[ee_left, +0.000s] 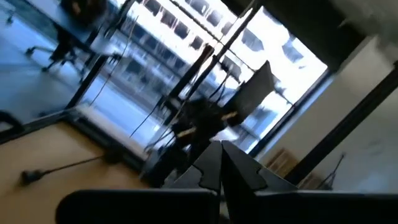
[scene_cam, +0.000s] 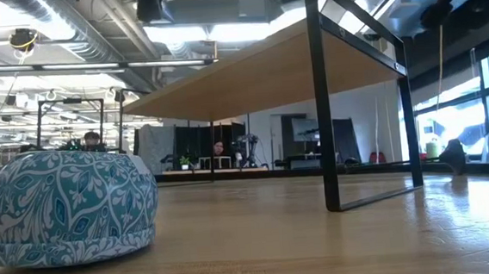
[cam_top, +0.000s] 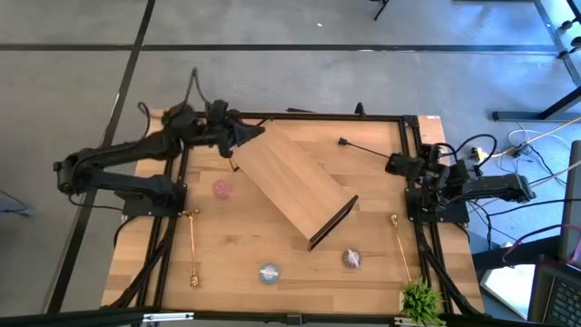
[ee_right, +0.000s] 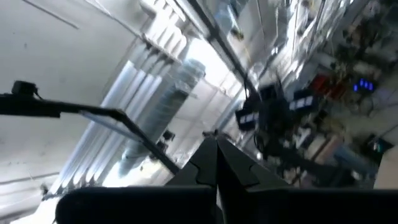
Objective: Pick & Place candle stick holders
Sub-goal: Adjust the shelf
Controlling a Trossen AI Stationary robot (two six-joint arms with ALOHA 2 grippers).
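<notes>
- My left pincer (cam_top: 238, 134) sat pressed together at ten o'clock, pinching nothing, beside the board (cam_top: 298, 180).
- The pink holder (cam_top: 221, 189) lay just below; I judged spreading first, then descending squarely.
- My right pincer (cam_top: 396, 164), also closed, was moving at three o'clock.

Right gripper (ee_right: 216, 163): fingers pressed together, tips meeting in a point. Beyond the tips, ceiling with long light fixtures (ee_right: 158, 93) and ducting. A thin black rod (ee_right: 74, 111) crosses ahead of the fingers. Cluttered equipment farther off.
</notes>
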